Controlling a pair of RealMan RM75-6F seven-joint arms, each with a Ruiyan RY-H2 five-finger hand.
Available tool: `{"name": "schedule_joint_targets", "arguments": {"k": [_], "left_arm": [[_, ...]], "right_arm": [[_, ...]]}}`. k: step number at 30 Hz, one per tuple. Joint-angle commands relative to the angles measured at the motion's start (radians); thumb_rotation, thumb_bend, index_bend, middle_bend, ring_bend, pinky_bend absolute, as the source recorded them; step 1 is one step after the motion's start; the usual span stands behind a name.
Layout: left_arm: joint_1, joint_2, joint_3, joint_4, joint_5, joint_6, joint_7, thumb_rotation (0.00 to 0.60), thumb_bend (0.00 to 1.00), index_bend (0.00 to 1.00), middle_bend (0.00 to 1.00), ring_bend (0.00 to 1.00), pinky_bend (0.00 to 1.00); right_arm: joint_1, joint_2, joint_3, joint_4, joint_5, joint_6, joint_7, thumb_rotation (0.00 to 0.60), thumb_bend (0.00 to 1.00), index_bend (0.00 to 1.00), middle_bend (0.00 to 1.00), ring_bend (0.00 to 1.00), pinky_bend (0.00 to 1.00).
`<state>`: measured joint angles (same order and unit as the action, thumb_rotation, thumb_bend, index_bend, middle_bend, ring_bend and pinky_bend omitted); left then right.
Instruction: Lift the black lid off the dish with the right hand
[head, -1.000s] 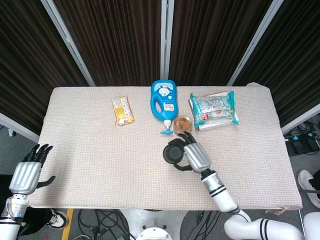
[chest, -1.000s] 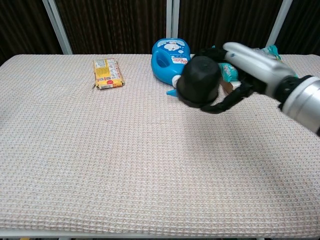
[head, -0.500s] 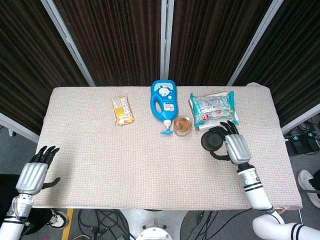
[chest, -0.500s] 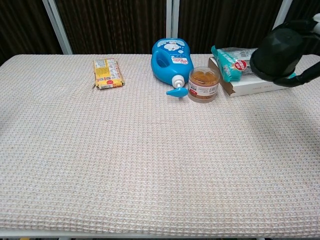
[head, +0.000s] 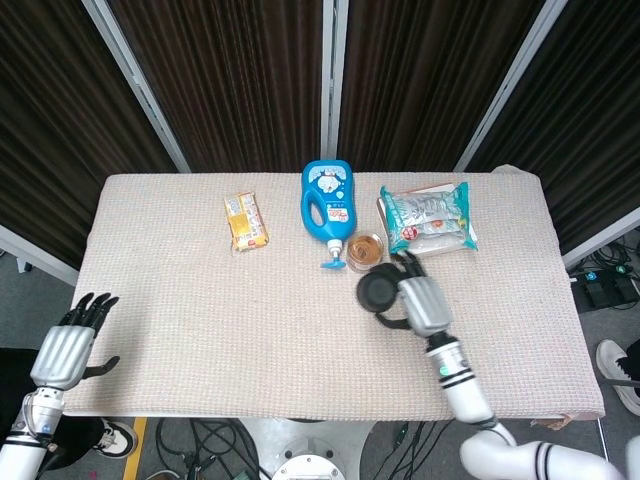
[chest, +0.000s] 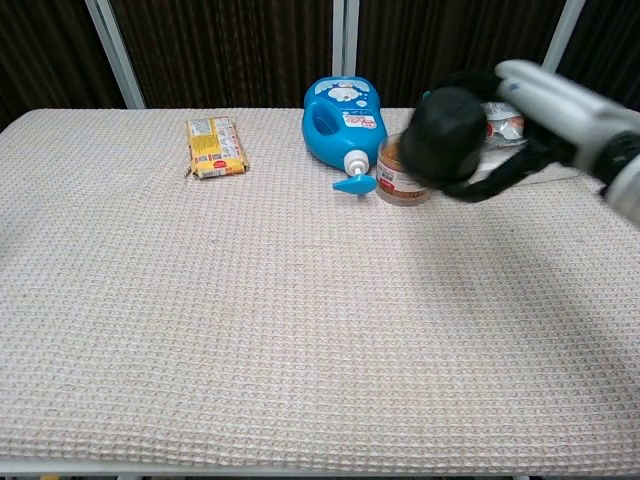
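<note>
**Lid held off the dish**

Dark curtains are hanging behind the beige woven tabletop (head: 200, 300) you are working over. Your right hand (head: 418, 303) is gripping the black lid (head: 378, 290), holding it in the air just in front of the open dish (head: 365, 250), which is sitting beside the blue bottle (head: 328, 207). Your left hand (head: 62, 350) is hanging off the tabletop's near left edge, its fingers spread and holding nothing.

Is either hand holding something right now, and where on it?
The right hand holds the black lid by its side, fingers curled round it, above the table. The left hand holds nothing.
</note>
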<state>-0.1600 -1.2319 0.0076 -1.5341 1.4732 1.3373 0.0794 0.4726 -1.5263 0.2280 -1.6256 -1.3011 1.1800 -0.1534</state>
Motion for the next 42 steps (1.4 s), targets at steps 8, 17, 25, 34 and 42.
{"name": "schedule_joint_targets", "arguments": {"k": [8,17,25,34,42], "left_arm": [[0.005,0.004,0.000,-0.015,-0.001,0.012,0.015,0.600,0.17,0.09,0.07,0.00,0.21],[0.007,0.004,0.004,-0.008,-0.008,0.001,0.008,0.600,0.17,0.09,0.07,0.00,0.21],[-0.004,-0.008,0.002,0.006,-0.003,-0.010,-0.003,0.600,0.17,0.09,0.07,0.00,0.21],[0.006,-0.002,0.000,-0.011,-0.008,0.009,0.018,0.600,0.17,0.09,0.07,0.00,0.21],[0.006,0.001,0.003,-0.005,-0.003,0.006,0.003,0.600,0.17,0.09,0.07,0.00,0.21]], "right_arm": [[0.026,0.045,-0.055,0.002,-0.031,-0.111,0.032,0.600,0.21,0.49,0.46,0.10,0.00],[0.068,-0.055,-0.031,-0.048,0.042,-0.090,-0.088,0.600,0.21,0.49,0.46,0.10,0.00],[-0.130,0.200,-0.074,0.043,0.074,0.037,0.142,0.600,0.21,0.49,0.46,0.10,0.00],[0.055,-0.038,-0.096,-0.032,-0.077,-0.123,-0.021,0.600,0.21,0.49,0.46,0.10,0.00],[-0.033,0.019,-0.099,0.023,-0.017,0.008,-0.063,0.600,0.21,0.49,0.46,0.11,0.00]]}}
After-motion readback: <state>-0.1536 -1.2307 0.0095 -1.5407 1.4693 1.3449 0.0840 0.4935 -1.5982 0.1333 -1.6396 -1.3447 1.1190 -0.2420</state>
